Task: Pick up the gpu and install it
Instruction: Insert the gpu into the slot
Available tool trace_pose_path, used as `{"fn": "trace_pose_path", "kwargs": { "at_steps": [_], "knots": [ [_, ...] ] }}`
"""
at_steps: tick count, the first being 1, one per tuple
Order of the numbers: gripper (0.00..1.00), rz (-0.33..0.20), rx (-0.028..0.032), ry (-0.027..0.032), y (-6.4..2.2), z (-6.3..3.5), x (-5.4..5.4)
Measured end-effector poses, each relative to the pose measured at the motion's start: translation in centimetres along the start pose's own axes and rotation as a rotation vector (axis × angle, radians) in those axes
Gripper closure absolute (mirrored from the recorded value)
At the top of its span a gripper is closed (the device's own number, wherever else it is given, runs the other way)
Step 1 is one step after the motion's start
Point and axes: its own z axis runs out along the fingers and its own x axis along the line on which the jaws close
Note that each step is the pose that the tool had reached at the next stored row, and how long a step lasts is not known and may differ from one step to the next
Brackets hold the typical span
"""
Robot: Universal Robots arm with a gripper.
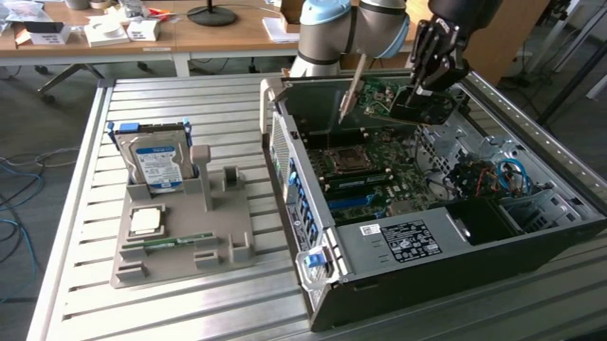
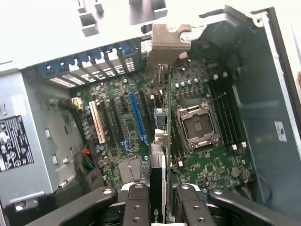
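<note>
One gpu [image 1: 372, 98] hangs pinched edge-on between the gripper [image 1: 419, 88] fingers, above the open case's [image 1: 399, 245] motherboard [image 1: 379, 177].

What else sits on my table

An open computer case [image 1: 379, 249] lies on its side along the table's [image 1: 190, 305] edge at the exterior view's right. Its green motherboard [image 1: 379, 177] faces up, with the processor socket [image 2: 197, 125] near a long blue slot [image 2: 138, 117]. Just beside the case, toward the opposite edge, my grey holder [image 1: 223, 234] carries a hard drive [image 1: 156, 163] standing upright at its far end, a square processor chip [image 1: 147, 222] lying flat, and a memory stick [image 1: 170, 242]. Wooden desks [image 1: 227, 35] stand behind.
</note>
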Motion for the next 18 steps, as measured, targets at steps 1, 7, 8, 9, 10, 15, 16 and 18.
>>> {"fn": "trace_pose_path", "kwargs": {
  "at_steps": [1,7,8,9,10,15,16,18],
  "knots": [
    [0.74,-0.014,-0.0002,0.0011,0.00,0.02,0.00],
    [0.74,-0.086,-0.0010,0.0066,-0.01,0.20,-0.01],
    [0.74,-0.099,-0.0013,0.0077,-0.01,0.22,-0.02],
    [0.74,-0.112,-0.0014,0.0087,-0.01,0.24,-0.02],
    [0.74,-0.124,-0.0015,0.0096,-0.01,0.26,-0.02],
    [0.74,-0.151,-0.0012,0.0116,-0.02,0.31,-0.02],
    [0.74,-0.154,0.0009,0.0111,0.00,0.35,-0.02],
    [0.74,-0.159,0.0079,0.0102,0.03,0.42,0.00]
  ]
}}
